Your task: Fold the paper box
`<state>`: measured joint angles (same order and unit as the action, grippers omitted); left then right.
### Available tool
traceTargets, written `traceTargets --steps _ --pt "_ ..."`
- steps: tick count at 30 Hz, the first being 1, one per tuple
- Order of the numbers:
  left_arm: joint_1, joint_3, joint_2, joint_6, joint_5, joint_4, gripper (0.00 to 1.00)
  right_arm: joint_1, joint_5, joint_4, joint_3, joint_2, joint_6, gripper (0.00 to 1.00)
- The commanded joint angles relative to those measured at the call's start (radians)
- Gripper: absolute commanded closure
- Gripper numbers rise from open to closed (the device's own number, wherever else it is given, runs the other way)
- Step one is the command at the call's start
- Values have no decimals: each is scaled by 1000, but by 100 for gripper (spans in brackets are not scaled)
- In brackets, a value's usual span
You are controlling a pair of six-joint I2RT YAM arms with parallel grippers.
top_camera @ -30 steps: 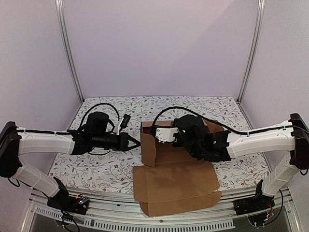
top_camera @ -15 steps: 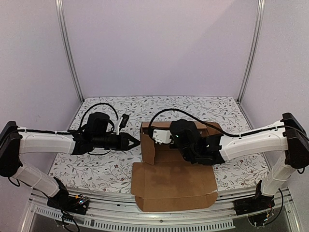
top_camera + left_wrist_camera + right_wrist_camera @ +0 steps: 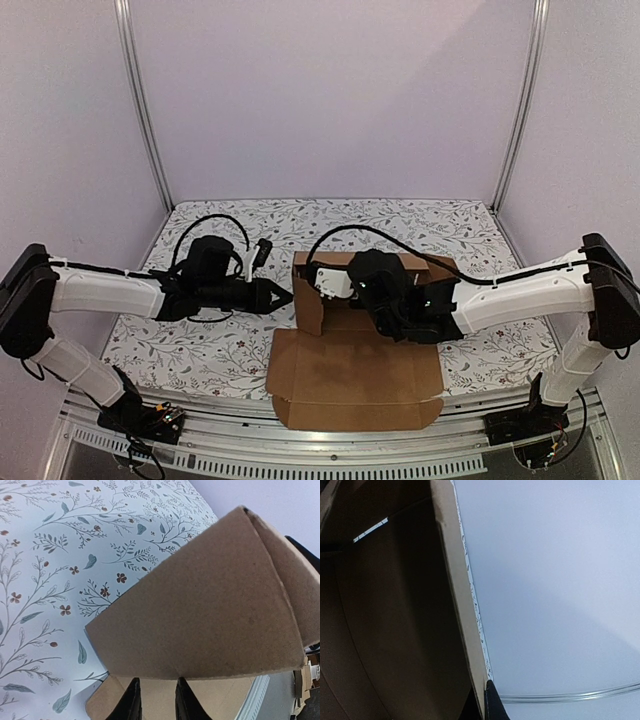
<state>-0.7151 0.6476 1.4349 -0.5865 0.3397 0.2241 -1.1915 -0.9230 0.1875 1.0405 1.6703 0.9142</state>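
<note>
The paper box (image 3: 352, 372) is brown cardboard at the table's middle, with a flat front panel and raised back and left walls. My left gripper (image 3: 287, 296) points at the outside of the raised left wall (image 3: 200, 615). Its fingers (image 3: 131, 702) stand a little apart, with nothing between them, their tips just short of the wall's lower edge. My right gripper (image 3: 328, 277) reaches into the box from the right. In the right wrist view the gripper (image 3: 485, 697) pinches a raised wall's edge (image 3: 455, 590). One finger (image 3: 494, 707) shows outside it.
The table (image 3: 200, 345) has a floral cover. Aluminium posts (image 3: 140, 100) and purple walls enclose the back and sides. A metal rail (image 3: 200, 420) runs along the near edge, and the box's front panel reaches it. Black cables loop above both wrists.
The right arm has shifted left inside the box. The front panel has dropped flatter and slid slightly left. The left gripper has edged right, closer to the left wall.
</note>
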Motion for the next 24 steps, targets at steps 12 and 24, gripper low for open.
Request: traceTargets --steps 12,24 --pt "-63 14 33 64 -52 75 68 -19 -38 -111 63 15 -122 100" --pt "-104 4 21 90 -104 100 57 -22 -56 -126 47 20 -104 100"
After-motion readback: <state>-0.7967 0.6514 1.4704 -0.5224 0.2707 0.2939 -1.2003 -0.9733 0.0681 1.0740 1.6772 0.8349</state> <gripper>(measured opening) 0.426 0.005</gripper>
